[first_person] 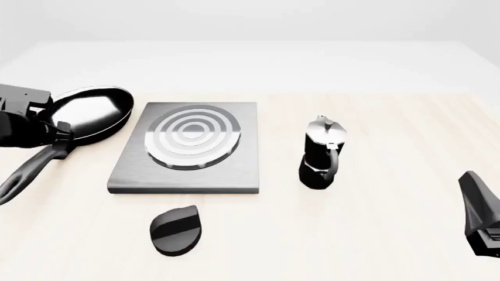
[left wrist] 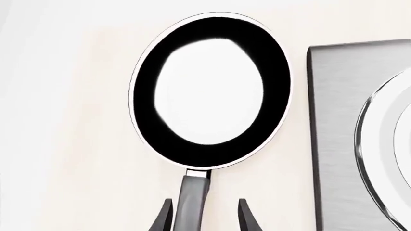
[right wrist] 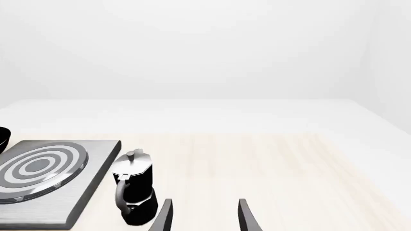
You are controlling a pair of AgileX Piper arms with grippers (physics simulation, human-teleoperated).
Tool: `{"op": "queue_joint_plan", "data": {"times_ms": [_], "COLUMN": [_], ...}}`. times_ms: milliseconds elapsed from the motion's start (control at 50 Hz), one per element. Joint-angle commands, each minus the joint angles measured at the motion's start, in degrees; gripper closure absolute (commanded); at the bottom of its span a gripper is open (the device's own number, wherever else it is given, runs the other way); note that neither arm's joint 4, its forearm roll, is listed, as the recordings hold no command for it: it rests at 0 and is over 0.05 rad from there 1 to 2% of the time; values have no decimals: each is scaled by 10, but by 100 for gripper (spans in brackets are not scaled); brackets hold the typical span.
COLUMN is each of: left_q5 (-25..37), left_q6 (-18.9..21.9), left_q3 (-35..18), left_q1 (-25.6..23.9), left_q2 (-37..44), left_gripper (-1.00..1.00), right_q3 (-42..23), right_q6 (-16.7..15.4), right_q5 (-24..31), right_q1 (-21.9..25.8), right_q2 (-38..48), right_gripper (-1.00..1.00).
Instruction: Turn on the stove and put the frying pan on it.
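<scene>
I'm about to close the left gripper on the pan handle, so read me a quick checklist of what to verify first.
1. Left gripper open: ok, its fingers stand apart.
2. Handle between the fingers: ok in the left wrist view, though it sits nearer one finger than the other.
3. Gripper low enough to grasp: cannot tell.
4. Frying pan beside the stove, not on it: ok, the pan rests on the table.
5. Burner bare: ok, nothing sits on it.
6. Knob turned on: cannot tell. Right gripper is open, away from it.
</scene>
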Motion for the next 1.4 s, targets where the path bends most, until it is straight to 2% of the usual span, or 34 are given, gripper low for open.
{"op": "queue_joint_plan", "data": {"times_ms": [20,820,1400], "left_q5": [-21,-90,-117], "left_q6": [11,36,49], "left_q3": [3,32,40], "left_q1": [10,34,52], "left_q2": [30,98,131], "left_gripper": [-100,-100,-100], "right_q3": [0,0,0], "right_q6": [0,0,0], "right_q5": [0,0,0], "right_q1": [0,0,0], "right_q2": [0,0,0], "right_gripper": [-100,-100,-100]}}
